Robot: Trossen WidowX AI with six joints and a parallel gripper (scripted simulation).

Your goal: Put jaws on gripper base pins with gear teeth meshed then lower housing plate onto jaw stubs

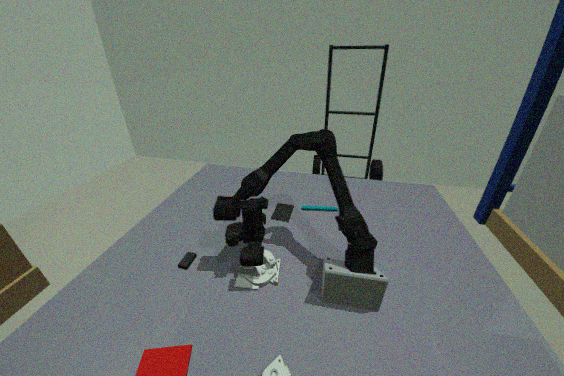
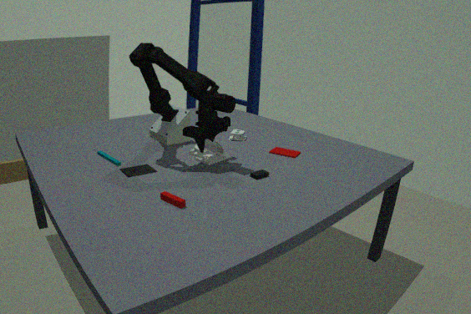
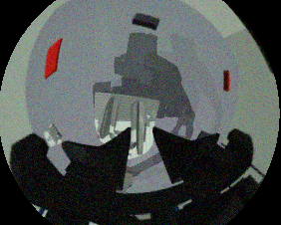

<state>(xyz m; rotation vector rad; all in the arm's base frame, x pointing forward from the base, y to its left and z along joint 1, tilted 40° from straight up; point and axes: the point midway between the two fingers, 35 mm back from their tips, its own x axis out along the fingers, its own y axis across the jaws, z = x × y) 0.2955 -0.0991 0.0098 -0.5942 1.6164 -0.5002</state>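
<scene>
The pale gripper base (image 1: 268, 277) (image 2: 216, 160) (image 3: 125, 101) lies on the table under the arm. My gripper (image 1: 251, 265) (image 2: 202, 150) (image 3: 141, 129) points down right over it. Its fingertips stand a little apart, shut on a pale jaw (image 3: 140, 118) that shows as an upright strip between them. The other jaw (image 3: 107, 118) shows beside it over the base, left in the wrist view. Whether pins are seated or teeth mesh is hidden. The white housing plate (image 1: 276, 367) (image 2: 238, 135) (image 3: 53, 134) lies apart from the base.
A red flat block (image 1: 166, 360) (image 2: 285, 152) (image 3: 53, 59) and a red bar (image 2: 173, 200) (image 3: 226, 81) lie on the table. A small black block (image 1: 187, 260) (image 2: 259, 174) (image 3: 145, 21), a dark flat square (image 1: 283, 212) (image 2: 139, 170) and a teal rod (image 1: 319, 208) (image 2: 108, 158) lie around the base.
</scene>
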